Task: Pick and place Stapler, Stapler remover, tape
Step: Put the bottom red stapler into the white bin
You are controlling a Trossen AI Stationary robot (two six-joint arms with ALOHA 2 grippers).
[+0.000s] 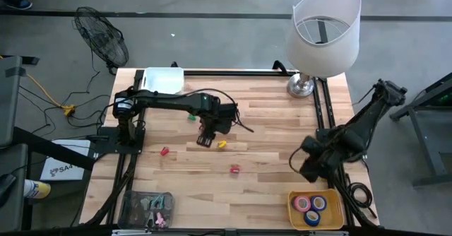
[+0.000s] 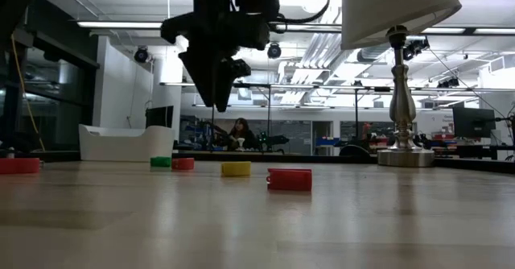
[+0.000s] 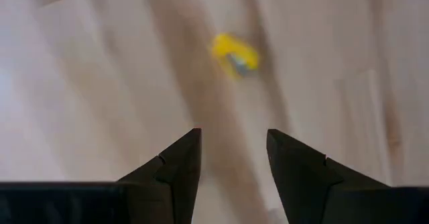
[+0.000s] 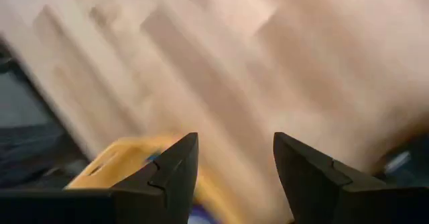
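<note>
- High view: the left arm reaches from its base at the left edge toward the middle of the wooden surface, and the left gripper hangs just beside a small yellow stapler. A red stapler lies nearer the front, another red piece lies to the left, and a small green piece lies close to the arm. I cannot tell from here which way their long axes point. The right arm is folded at the right edge, with the right gripper above the wood just behind the yellow bin that holds rolls of tape. A clear box stands at the front left, a white tray at the back, and a lamp at the back right.
- Low view: the left gripper hangs well above the surface and touches nothing. The yellow stapler and the red stapler lie flat, long axis across the picture.
- Left wrist view: the left gripper is partly open with nothing between its fingers; the yellow stapler lies apart, ahead of them.
- Right wrist view: the right gripper is open and empty, over the wood beside the yellow bin.
</note>
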